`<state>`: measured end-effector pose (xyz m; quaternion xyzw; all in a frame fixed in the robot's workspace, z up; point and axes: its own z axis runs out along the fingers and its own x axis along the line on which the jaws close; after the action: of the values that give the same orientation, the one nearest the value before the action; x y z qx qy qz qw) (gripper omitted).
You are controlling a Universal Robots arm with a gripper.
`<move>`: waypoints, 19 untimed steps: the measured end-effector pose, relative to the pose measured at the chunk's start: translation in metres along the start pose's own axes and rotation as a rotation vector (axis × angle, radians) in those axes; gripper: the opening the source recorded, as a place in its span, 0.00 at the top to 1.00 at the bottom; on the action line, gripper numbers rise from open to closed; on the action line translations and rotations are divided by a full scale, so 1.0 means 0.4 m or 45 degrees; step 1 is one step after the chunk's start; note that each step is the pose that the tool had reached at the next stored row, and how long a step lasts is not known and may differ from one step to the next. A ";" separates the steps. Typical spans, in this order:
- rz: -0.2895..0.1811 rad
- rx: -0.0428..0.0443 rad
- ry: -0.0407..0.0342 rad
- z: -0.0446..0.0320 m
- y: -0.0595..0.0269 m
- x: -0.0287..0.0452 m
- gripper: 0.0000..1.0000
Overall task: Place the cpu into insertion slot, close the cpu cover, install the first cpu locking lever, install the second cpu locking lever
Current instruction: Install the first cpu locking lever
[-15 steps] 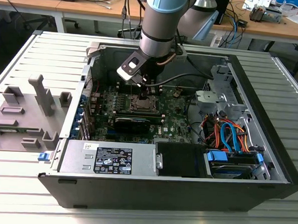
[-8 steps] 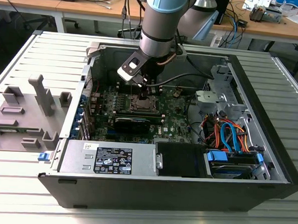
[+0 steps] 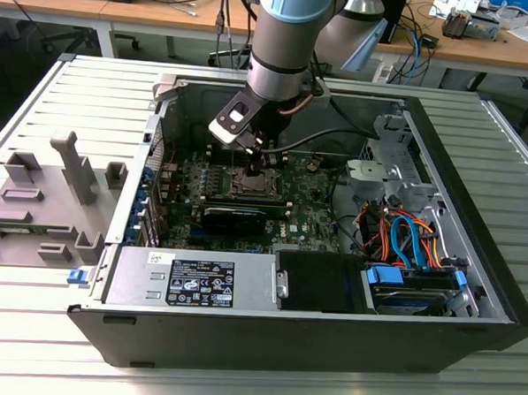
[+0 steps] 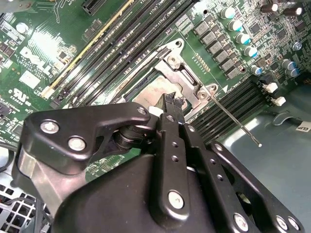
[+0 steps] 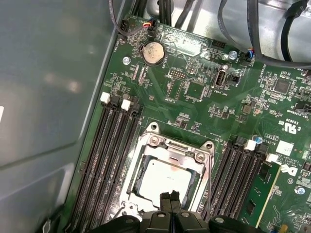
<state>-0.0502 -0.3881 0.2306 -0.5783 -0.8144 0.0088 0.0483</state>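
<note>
The cpu (image 5: pixel 165 177) lies flat in its socket on the green motherboard (image 5: pixel 194 116), pale metal top up. The cpu cover (image 5: pixel 171 147), a silvery frame, lies down around it, and the chip shows through its window. In the second wrist view the cpu (image 4: pixel 154 92) and the cpu cover (image 4: pixel 182 73) sit just beyond my fingertips. A thin locking lever (image 4: pixel 233 119) juts from the socket's corner over the memory slots. My gripper (image 5: pixel 170 200) is shut with nothing visible between its fingers, tips just above the socket's edge. In the exterior view the gripper (image 3: pixel 255 160) hangs over the socket inside the open computer case.
Black memory slots (image 5: pixel 109 145) flank the socket on both sides. The case's walls (image 3: pixel 443 163) surround the board. The power supply (image 3: pixel 198 278) and a bundle of coloured cables (image 3: pixel 404 236) lie nearer the front. A grey fixture (image 3: pixel 47 195) stands on the table at the exterior view's left.
</note>
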 end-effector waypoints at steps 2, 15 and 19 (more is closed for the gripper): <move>-0.008 0.001 -0.0006 0.000 0.000 0.000 0.89; -0.063 0.004 -0.0044 0.000 0.000 0.000 0.89; -0.079 0.005 -0.0056 0.000 0.000 0.000 0.89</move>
<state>-0.0502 -0.3881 0.2306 -0.5525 -0.8321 0.0103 0.0480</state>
